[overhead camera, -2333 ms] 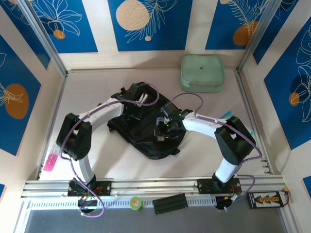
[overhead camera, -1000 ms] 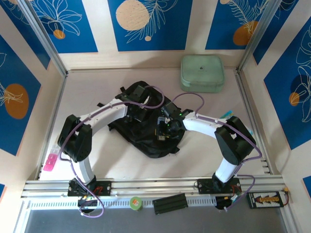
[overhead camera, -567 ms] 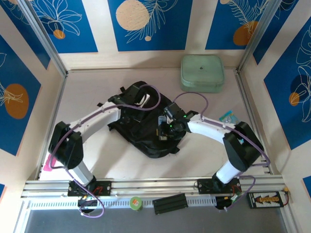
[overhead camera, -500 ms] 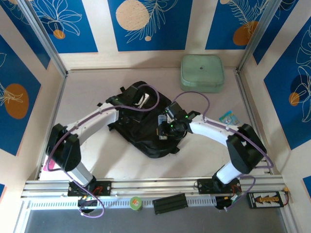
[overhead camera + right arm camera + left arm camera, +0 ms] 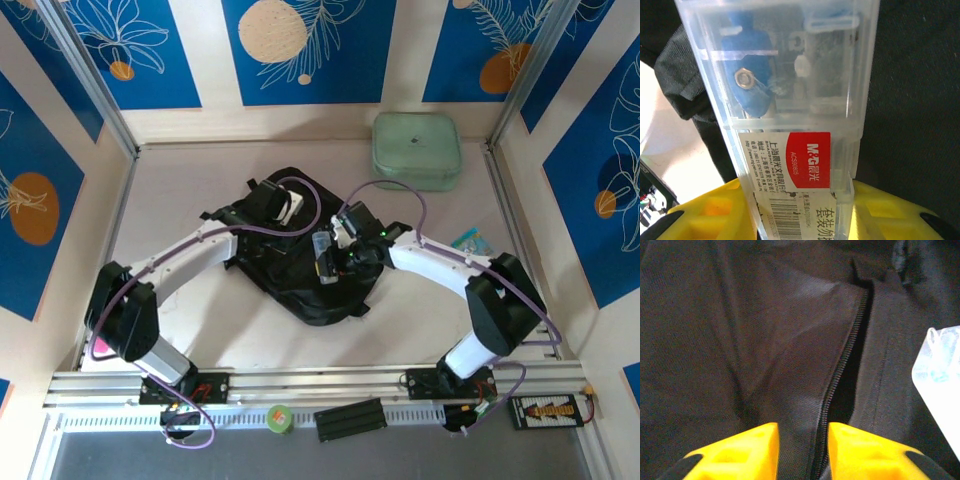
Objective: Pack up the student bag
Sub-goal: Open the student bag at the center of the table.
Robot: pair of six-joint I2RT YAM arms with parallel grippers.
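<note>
Right gripper (image 5: pixel 797 202) had swung its clamped clear stationery box (image 5: pixel 785 100) toward the zipper slit (image 5: pixel 847 370) of the student bag (image 5: pixel 310 295) for insertion; left gripper (image 5: pixel 800 450) hovered there, narrowly parted.

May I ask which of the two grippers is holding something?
The right gripper: it clamps a clear plastic box with a red label, while the left gripper is open over the student bag.
</note>
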